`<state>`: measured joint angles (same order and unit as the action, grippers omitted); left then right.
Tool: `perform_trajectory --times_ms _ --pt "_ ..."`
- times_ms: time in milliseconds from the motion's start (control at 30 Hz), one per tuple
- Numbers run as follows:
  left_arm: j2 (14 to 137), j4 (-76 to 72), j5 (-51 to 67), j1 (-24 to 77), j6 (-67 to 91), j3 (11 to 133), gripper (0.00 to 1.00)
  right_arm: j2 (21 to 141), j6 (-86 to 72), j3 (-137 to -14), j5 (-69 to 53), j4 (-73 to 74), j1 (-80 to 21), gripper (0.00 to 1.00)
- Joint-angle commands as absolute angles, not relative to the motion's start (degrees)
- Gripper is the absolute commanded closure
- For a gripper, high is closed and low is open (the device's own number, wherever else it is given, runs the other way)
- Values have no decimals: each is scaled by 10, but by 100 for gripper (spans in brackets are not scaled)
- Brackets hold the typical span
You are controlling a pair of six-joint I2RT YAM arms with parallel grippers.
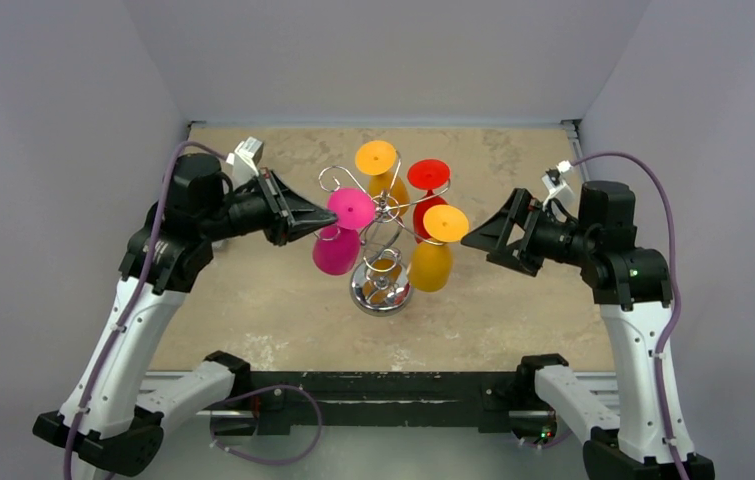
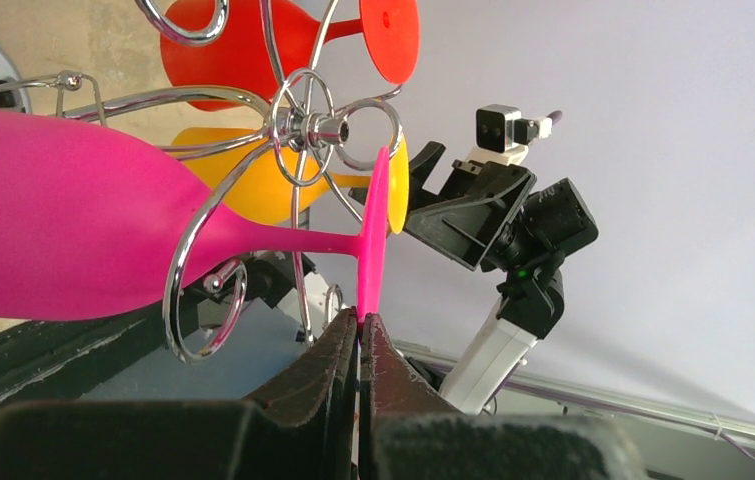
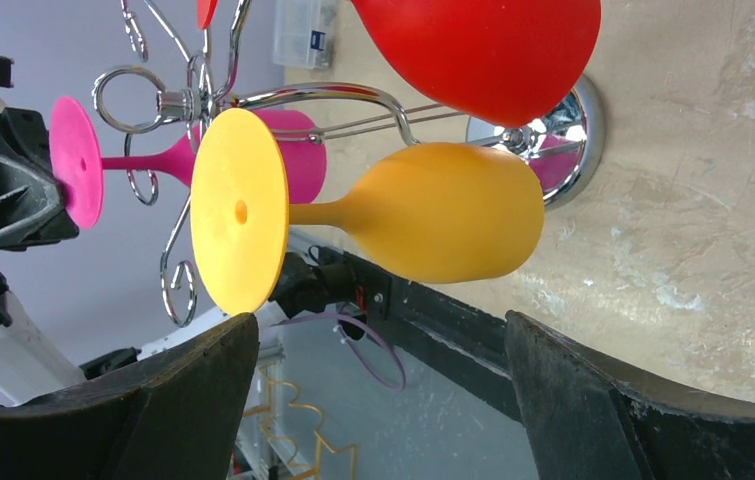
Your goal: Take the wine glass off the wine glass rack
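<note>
The chrome wine glass rack (image 1: 381,293) stands mid-table with several coloured glasses hanging bowl-down from its scroll arms. A pink wine glass (image 1: 338,248) hangs on the left arm, its stem in a wire scroll (image 2: 303,125). My left gripper (image 1: 325,219) is shut on the rim of the pink glass's (image 2: 53,230) foot, which is pinched between the fingertips (image 2: 378,345). My right gripper (image 1: 473,240) hangs open just right of the rack, beside the foot of a yellow glass (image 3: 443,212). Nothing sits between the right gripper's (image 3: 378,320) fingers.
A red glass (image 1: 428,175) and another orange glass (image 1: 376,157) hang on the rack's far side. A small white box (image 1: 246,155) sits at the back left. Grey walls close in the table on three sides.
</note>
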<state>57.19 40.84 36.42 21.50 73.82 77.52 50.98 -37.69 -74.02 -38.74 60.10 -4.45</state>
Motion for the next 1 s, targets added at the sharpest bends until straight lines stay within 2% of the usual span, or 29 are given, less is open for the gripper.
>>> perform_trajectory --times_ms 0,167,967 --pt "542 420 349 224 767 776 100 506 -362 -760 -406 608 -45 8" --pt "520 434 326 237 773 764 100 505 -363 -767 -408 610 -45 1" --pt "479 443 216 341 823 756 100 496 -380 -825 -419 618 -67 1"
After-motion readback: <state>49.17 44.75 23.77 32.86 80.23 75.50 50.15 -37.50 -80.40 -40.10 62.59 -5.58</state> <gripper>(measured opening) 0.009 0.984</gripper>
